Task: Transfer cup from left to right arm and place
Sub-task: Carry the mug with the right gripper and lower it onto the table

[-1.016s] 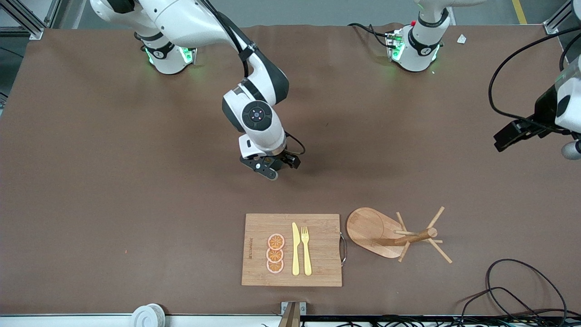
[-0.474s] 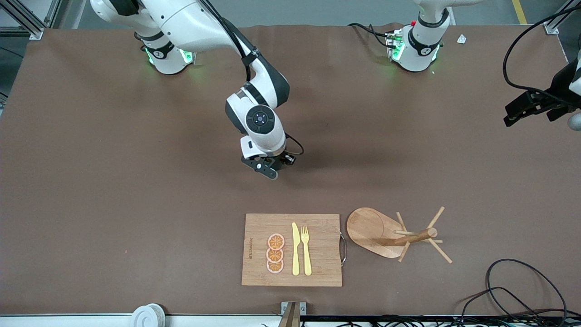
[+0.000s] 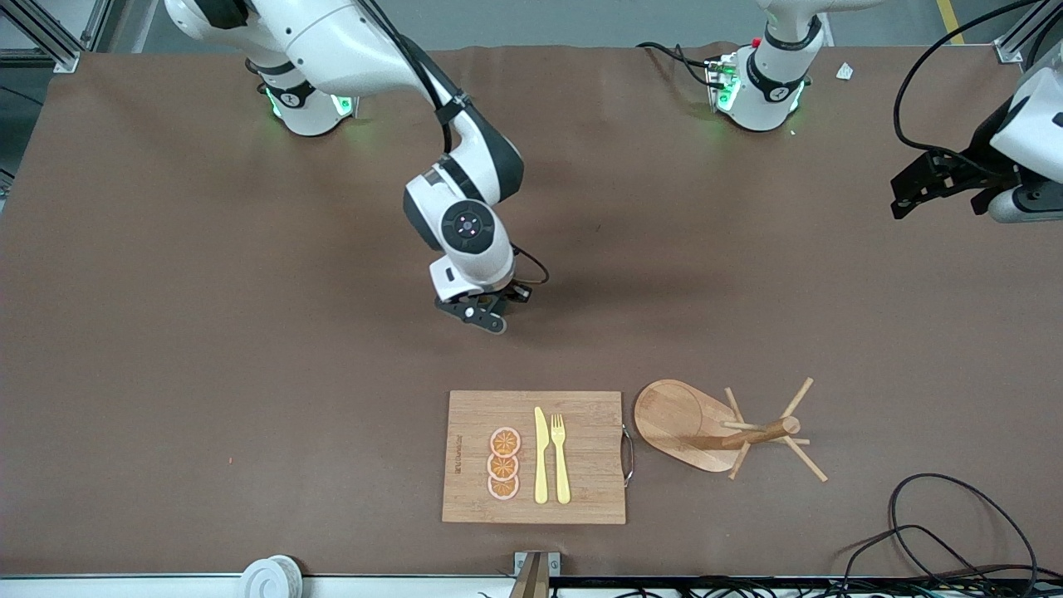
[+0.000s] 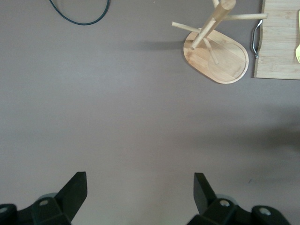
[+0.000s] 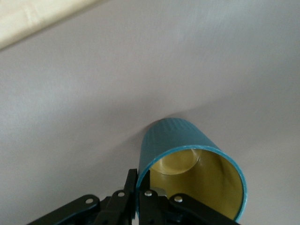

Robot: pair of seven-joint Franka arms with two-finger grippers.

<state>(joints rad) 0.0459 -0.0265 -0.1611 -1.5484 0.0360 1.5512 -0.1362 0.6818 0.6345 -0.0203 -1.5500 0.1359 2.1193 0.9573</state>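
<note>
board (image 3: pixel 581 448), stand (image 3: pixel 689 423) near cup (image 5: pixel 187 154)

A brown-covered bench (image 3: pixel 208 349) fills nearly the whole front view, evenly lit, with soft shadows near its middle. Grey floor (image 3: pixel 581 21) shows along the 12 o'clock edge, crossed by a yellow line (image 3: pixel 950 21) toward 1 o'clock. Aluminium frame rails (image 3: pixel 50 37) sit at the 11 o'clock corner. Black cables (image 3: pixel 955 531) loop at 5 o'clock, and a white roll (image 3: pixel 270 577) lies at 7 o'clock.
</note>
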